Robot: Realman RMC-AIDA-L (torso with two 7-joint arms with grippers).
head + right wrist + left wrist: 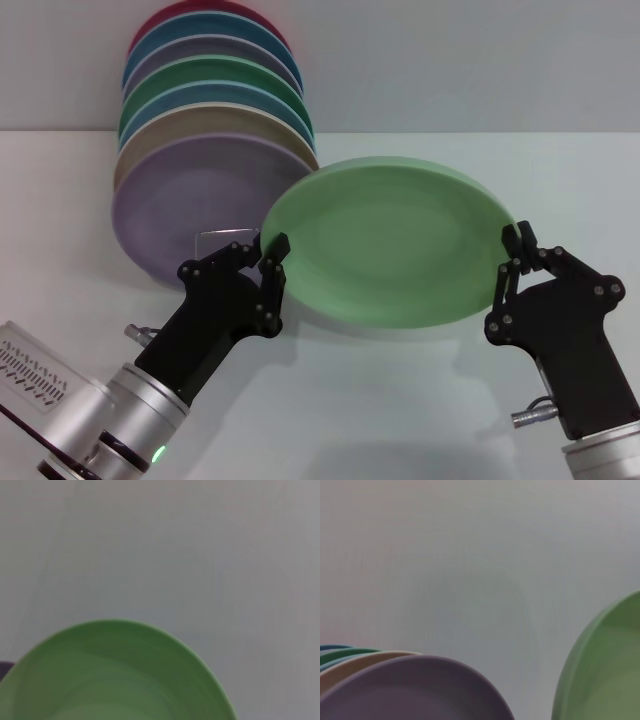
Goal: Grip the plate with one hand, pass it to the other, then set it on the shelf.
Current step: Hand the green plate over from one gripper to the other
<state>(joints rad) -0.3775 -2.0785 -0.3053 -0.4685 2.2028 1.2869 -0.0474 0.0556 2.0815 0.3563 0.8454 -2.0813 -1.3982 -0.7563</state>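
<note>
Plain white table (pixel 420 400), bearing a leaning row of coloured plates (pixel 205 150) in a clear plastic rack (pixel 222 238).

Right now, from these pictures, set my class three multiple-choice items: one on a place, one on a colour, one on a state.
1. Where is the row of plates relative to the light green plate?
A. behind it, to the left
B. in front of it
C. underneath it

2. What colour is the front plate of the row?
A. red
B. lavender
C. beige

3. How is the light green plate held?
A. lying flat on the table
B. by one gripper alone
C. by both grippers

Answers:
1 A, the row stands farther back on the left.
2 B, the nearest plate is lavender.
3 C, the left gripper and the right gripper clamp opposite sides of its rim.
</note>
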